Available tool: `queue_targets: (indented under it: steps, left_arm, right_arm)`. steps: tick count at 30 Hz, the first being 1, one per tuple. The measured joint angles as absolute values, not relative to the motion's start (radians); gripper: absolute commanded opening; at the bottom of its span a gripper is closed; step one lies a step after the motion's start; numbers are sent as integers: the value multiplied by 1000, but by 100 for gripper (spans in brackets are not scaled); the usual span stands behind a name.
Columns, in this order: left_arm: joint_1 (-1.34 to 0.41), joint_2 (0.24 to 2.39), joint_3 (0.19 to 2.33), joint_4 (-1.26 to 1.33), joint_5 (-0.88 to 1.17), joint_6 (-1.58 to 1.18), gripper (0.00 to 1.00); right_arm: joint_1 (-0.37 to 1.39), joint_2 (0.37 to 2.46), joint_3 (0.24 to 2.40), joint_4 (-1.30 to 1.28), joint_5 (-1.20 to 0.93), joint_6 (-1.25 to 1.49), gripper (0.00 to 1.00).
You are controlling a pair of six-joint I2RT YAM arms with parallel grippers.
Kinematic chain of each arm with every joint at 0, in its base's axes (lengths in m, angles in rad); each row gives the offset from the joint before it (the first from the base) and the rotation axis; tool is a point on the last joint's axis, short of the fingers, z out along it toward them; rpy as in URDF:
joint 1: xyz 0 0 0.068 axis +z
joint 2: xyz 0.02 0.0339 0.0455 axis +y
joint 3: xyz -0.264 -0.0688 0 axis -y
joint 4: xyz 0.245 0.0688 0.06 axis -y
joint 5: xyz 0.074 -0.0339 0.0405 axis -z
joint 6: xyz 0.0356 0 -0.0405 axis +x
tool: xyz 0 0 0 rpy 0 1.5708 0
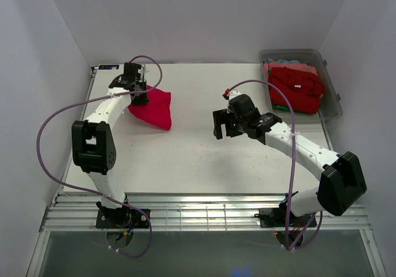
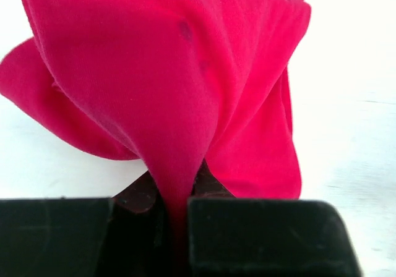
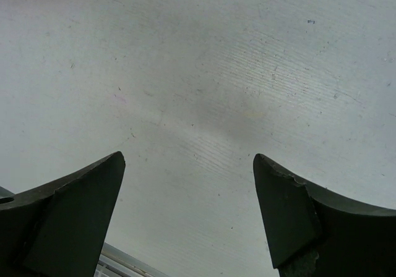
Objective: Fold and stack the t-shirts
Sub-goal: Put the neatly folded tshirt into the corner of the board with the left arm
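Item 1: red t-shirt (image 1: 154,109), bunched, lying on the far left part of the table (image 1: 185,159), one fold lifted.
Item 2: left fingers (image 2: 139,196), pinching that fold of the red t-shirt.
Item 3: right fingers (image 3: 80,209), spread wide, holding nothing, above bare table near its middle.
Item 4: further t-shirts (image 1: 297,85), mostly red, heaped in a clear bin (image 1: 336,101) at the far right corner.

The white worktop (image 1: 185,153) carries a crumpled crimson t-shirt (image 1: 154,109) at far left and a clear bin (image 1: 335,94) at far right.
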State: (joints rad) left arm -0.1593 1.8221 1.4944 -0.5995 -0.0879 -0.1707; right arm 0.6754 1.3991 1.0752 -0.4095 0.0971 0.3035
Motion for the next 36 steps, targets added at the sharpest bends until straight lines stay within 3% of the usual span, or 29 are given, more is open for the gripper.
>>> queue_targets:
  steps: [16,17,19,20,23,31,36]
  left_arm:
    - [207,2016,1738,-696,-62,-35,0]
    - [218,2030,1748,-699,-60,-34,4]
    - [231,2057,1759,-702,-62,-34,22]
    - [235,2073,1765,-704,-72,-35,53]
    - [241,2120,1783,-709,-130,-57,79]
    - [239,2081,1779,-706,-356,-140,80]
    - [200,1894,1681,-640,-355,-176,78]
  right_arm:
    - [675,1350,974,-374,41,291,90]
    - [675,1341,963,-369,41,291,90]
    - [675,1322,944,-368,41,291,90]
    - [675,1315,936,-367,41,291,90]
    - [675,1295,916,-368,42,291,90]
    - [675,1255,884,-376,51,299,90]
    - [675,1254,884,-376,57,308,90]
